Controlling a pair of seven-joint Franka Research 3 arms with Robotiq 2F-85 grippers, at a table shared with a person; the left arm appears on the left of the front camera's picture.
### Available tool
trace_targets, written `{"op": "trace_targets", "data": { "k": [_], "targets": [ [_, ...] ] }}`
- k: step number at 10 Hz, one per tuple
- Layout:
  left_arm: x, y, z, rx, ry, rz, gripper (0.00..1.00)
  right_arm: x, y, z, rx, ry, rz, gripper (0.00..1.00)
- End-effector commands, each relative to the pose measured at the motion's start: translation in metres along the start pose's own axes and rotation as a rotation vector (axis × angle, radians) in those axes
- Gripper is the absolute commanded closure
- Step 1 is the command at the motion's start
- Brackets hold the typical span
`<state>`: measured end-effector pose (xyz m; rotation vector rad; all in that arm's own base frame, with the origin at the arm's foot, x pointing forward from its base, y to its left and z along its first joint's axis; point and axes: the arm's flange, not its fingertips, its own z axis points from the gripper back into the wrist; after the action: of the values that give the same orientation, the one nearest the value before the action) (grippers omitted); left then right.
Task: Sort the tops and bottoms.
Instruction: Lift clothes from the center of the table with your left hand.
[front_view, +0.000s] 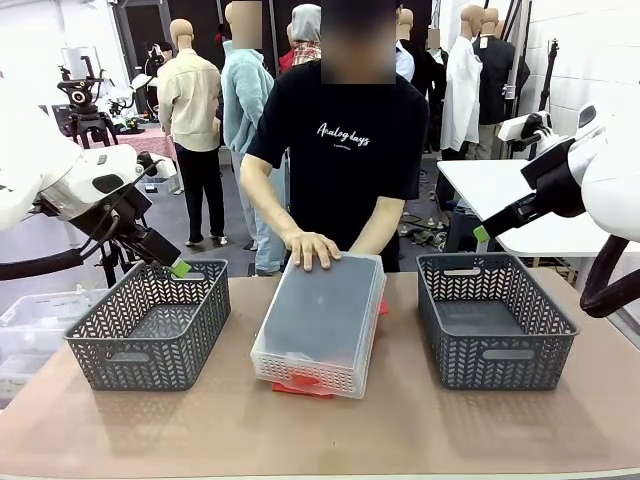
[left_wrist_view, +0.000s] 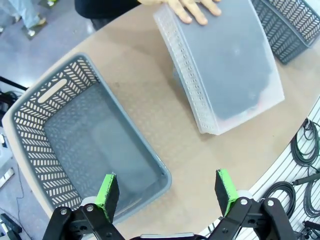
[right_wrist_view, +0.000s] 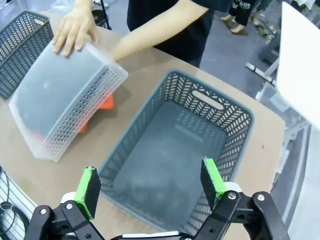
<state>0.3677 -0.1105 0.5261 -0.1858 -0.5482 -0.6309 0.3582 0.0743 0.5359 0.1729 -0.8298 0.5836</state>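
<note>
A person's hand (front_view: 312, 248) presses on an upturned translucent white bin (front_view: 320, 320) tilted over the table's middle. An orange top (front_view: 300, 387) peeks out beneath its near edge, and also shows by the bin (right_wrist_view: 65, 100) as an orange corner (right_wrist_view: 106, 103). Something dark shows dimly through the bin (left_wrist_view: 225, 70); the bottoms are hidden. My left gripper (front_view: 176, 266) hangs open over the far edge of the left grey basket (front_view: 130, 355), with nothing between its fingers (left_wrist_view: 166, 192). My right gripper (front_view: 481, 234) is open and empty above the right grey basket (front_view: 500, 355), looking down into it (right_wrist_view: 151, 187).
Both grey baskets (left_wrist_view: 50, 92) (right_wrist_view: 210, 97) are empty, one on each side of the bin. The person stands at the far side, an arm (right_wrist_view: 150, 30) reaching over the table. A white table (front_view: 500, 190) stands behind on the right.
</note>
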Motion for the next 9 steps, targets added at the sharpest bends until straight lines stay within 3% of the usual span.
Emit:
{"op": "trace_targets", "data": {
  "k": [1,9],
  "targets": [
    [-0.0007,0.0020,0.0001,0.002,0.004,-0.008,0.00,0.0010,0.0009,-0.0013,0.006,-0.015,-0.018,0.00],
    [-0.0007,0.0020,0.0001,0.002,0.004,-0.008,0.00,0.0010,0.0009,-0.0013,0.006,-0.015,-0.018,0.00]
  ]
}}
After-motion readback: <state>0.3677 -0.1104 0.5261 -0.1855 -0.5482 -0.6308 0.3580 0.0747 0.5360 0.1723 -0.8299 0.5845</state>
